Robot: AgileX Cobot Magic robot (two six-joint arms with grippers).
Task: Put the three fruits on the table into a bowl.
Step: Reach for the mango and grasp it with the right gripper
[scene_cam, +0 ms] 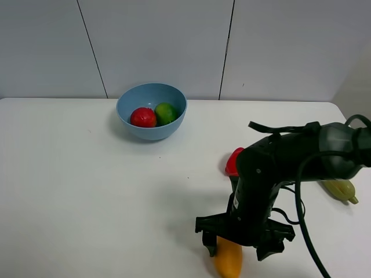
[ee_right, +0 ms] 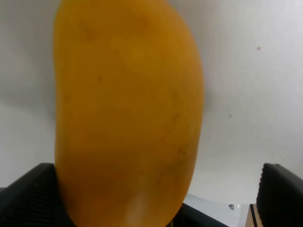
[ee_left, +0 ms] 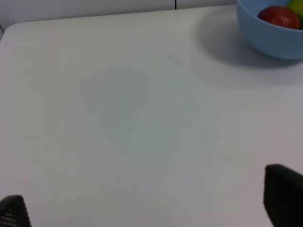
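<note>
The light-blue bowl (scene_cam: 151, 110) stands at the back of the white table (scene_cam: 87, 202) and holds the red tomato-like fruit (scene_cam: 143, 117) and the green lime (scene_cam: 166, 113). The bowl (ee_left: 270, 35) and the red fruit (ee_left: 279, 15) also show in the left wrist view. The orange-yellow mango (scene_cam: 228, 259) lies on the table near the front edge. My right gripper (scene_cam: 239, 248) is open and straddles the mango (ee_right: 128, 113); one finger (ee_right: 33, 194) is close beside it, the other stands well apart. My left gripper (ee_left: 147, 208) is open and empty over bare table.
A red bell pepper (scene_cam: 233, 161) lies right of centre, partly hidden behind the right arm. An olive-green fruit or vegetable lies near the table's right edge. The left arm is outside the high view.
</note>
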